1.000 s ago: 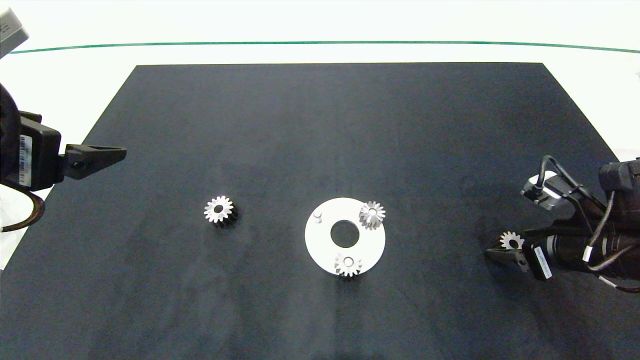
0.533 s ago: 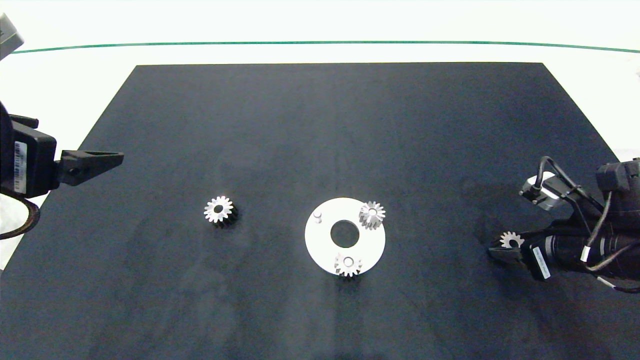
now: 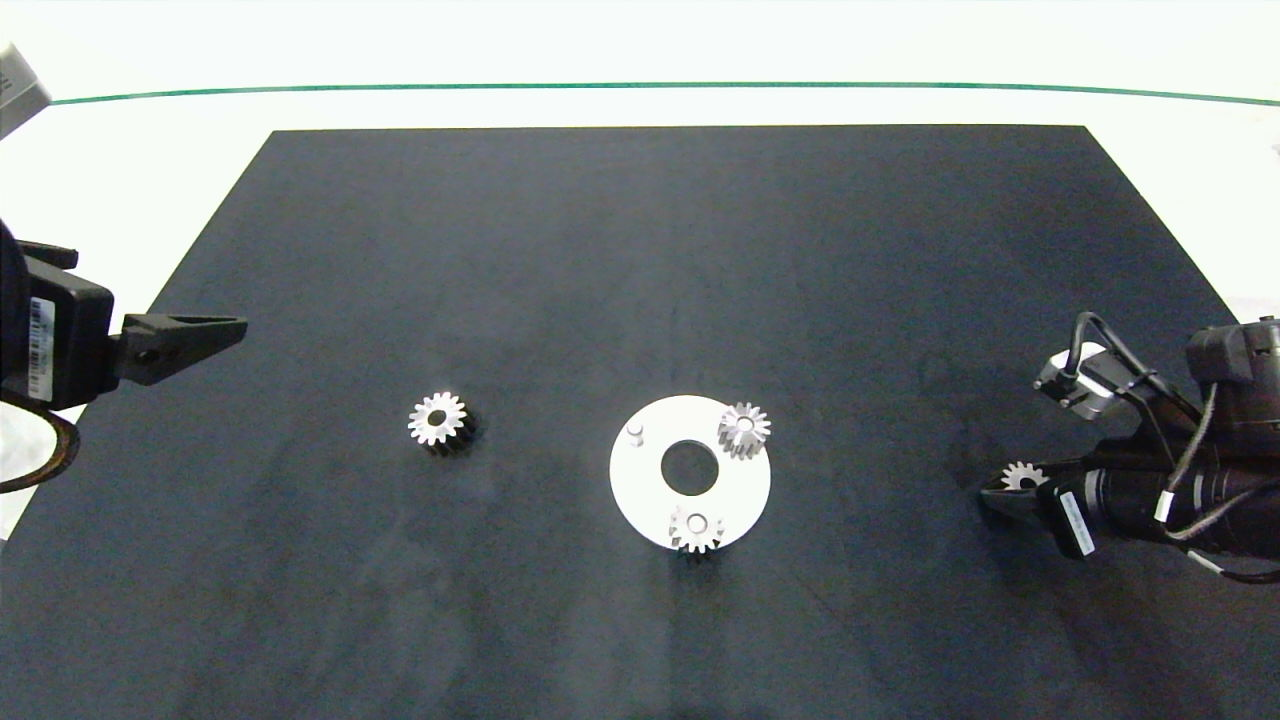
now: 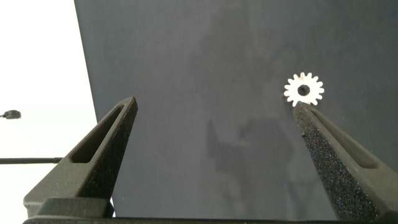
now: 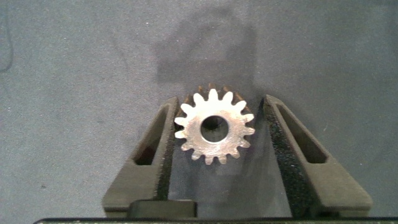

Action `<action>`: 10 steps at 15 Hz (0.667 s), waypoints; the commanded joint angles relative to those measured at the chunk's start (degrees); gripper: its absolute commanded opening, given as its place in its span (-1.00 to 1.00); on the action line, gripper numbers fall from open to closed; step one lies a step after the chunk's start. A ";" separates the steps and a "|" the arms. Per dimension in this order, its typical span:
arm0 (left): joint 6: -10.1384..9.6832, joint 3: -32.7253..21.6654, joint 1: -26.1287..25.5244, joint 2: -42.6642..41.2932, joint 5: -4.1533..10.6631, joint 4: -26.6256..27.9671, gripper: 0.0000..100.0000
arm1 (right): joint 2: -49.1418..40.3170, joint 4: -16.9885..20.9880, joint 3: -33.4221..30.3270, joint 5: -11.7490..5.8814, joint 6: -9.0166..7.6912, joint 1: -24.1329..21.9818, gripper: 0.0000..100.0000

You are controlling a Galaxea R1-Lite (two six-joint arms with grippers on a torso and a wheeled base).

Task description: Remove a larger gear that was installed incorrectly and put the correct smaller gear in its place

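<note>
The smaller gear (image 3: pixel 1022 476) (image 5: pixel 214 126), silver with stubby teeth, sits on the black mat at the far right. My right gripper (image 3: pixel 1004 492) (image 5: pixel 217 104) straddles it, jaws open, with one finger at the teeth and a small gap at the other. The larger gear (image 3: pixel 438 420) (image 4: pixel 304 90), with pointed teeth and a wide dark hole, lies alone left of centre. My left gripper (image 3: pixel 215 330) (image 4: pixel 214 102) hovers open at the mat's left edge, well short of it. The white round plate (image 3: pixel 640 490) carries two gears (image 3: pixel 744 429) (image 3: pixel 696 528) and one bare peg (image 3: pixel 635 432).
The black mat (image 3: pixel 640 250) covers most of the white table. A green line (image 3: pixel 640 86) runs along the far side. The mat's far half holds nothing. The plate has a round central hole (image 3: pixel 689 468).
The right gripper has stayed in place with the smaller gear between its fingers. The left arm has shifted a little at the left edge.
</note>
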 commanded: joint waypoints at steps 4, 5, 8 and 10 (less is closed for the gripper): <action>0.11 0.34 0.07 -0.11 0.12 0.09 1.00 | 0.15 -0.01 0.09 0.10 -0.03 0.03 -0.17; 0.11 0.34 0.07 -0.11 0.12 0.09 1.00 | 0.15 -0.01 0.18 0.10 -0.03 0.03 -0.20; 0.11 0.43 0.07 -0.20 0.12 0.09 1.00 | 0.15 -0.01 0.35 0.10 -0.03 0.12 -0.32; 0.11 0.61 0.07 -0.20 0.12 0.18 1.00 | 0.15 -0.01 0.53 0.10 0.06 0.12 -0.41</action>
